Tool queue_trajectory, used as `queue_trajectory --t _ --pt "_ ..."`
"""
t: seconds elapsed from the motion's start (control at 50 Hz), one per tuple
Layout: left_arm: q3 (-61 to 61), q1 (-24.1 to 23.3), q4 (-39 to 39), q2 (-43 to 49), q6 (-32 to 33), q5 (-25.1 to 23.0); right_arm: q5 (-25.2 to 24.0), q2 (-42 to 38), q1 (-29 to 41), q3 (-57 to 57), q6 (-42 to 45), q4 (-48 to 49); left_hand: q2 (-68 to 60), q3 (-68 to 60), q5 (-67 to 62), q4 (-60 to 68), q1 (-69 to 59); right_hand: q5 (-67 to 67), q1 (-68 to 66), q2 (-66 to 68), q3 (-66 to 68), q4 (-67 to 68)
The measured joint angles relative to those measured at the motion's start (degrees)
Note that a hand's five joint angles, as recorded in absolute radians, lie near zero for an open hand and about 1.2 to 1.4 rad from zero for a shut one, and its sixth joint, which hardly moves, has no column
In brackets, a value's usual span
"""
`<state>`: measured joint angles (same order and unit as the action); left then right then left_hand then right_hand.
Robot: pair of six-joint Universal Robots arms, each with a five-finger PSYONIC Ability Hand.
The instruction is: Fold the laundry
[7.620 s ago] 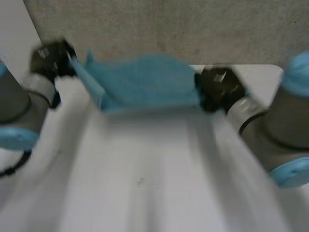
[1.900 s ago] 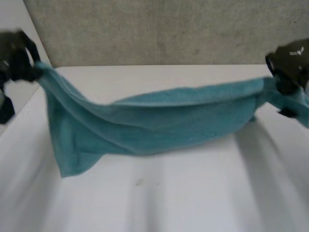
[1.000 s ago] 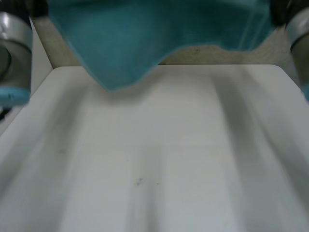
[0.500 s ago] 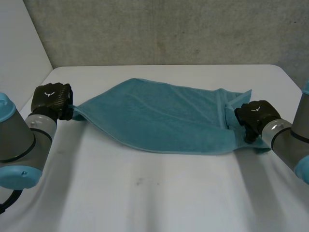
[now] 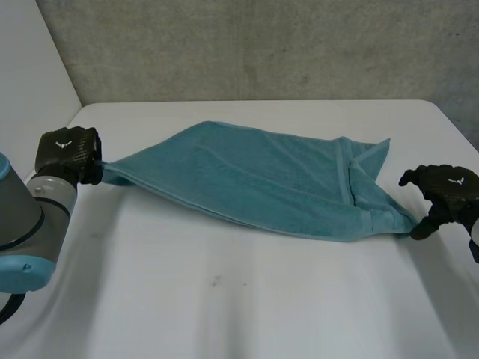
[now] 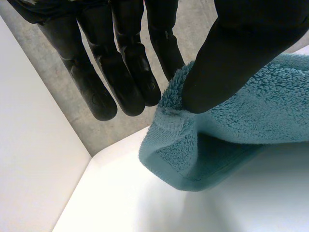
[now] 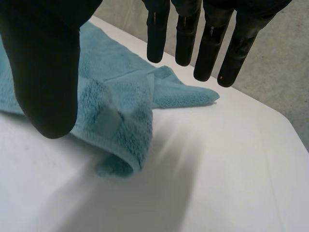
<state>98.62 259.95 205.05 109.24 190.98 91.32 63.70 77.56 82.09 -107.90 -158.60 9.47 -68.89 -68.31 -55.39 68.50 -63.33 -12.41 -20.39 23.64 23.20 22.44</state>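
Observation:
A teal towel lies folded double and spread flat across the middle of the white table. My left hand is at the towel's left corner. In the left wrist view the thumb pinches that corner of the towel against the fingers. My right hand hovers just right of the towel's right corner, open and apart from it. In the right wrist view the fingers are straight and spread, and the towel's corner lies loose on the table under them.
A grey concrete wall runs behind the table's far edge. A white wall stands at the left. Bare tabletop stretches in front of the towel, towards me.
The towel was swung up and laid flat on the table. In the last half second my right hand let go of the right corner and drew away to the right; my left hand pulled slightly left.

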Motion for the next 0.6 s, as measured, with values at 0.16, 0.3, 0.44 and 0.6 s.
queue_trajectory --t 0.16,0.3,0.44,0.6 --pt "0.1 0.0 0.0 0.0 0.0 0.0 -2.0 -0.2 -2.0 -2.7 2.7 2.8 0.0 0.0 0.0 0.0 0.0 0.0 0.0 0.0 0.0 0.0" --pt "0.2 0.0 0.0 0.0 0.0 0.0 -1.8 -5.1 -1.9 -2.2 3.2 6.8 0.0 0.0 0.0 0.0 0.0 -2.0 -0.2 0.2 0.2 1.5" --pt "0.2 0.0 0.0 0.0 0.0 0.0 -1.5 -8.5 -1.6 -0.1 2.8 8.5 0.0 0.0 0.0 0.0 0.0 -3.5 -2.0 2.4 3.1 4.2" --pt "0.2 0.0 0.0 0.0 0.0 0.0 -1.2 -12.4 -0.5 3.1 2.4 8.8 0.0 0.0 0.0 0.0 0.0 -4.1 -2.4 2.6 3.8 4.7"
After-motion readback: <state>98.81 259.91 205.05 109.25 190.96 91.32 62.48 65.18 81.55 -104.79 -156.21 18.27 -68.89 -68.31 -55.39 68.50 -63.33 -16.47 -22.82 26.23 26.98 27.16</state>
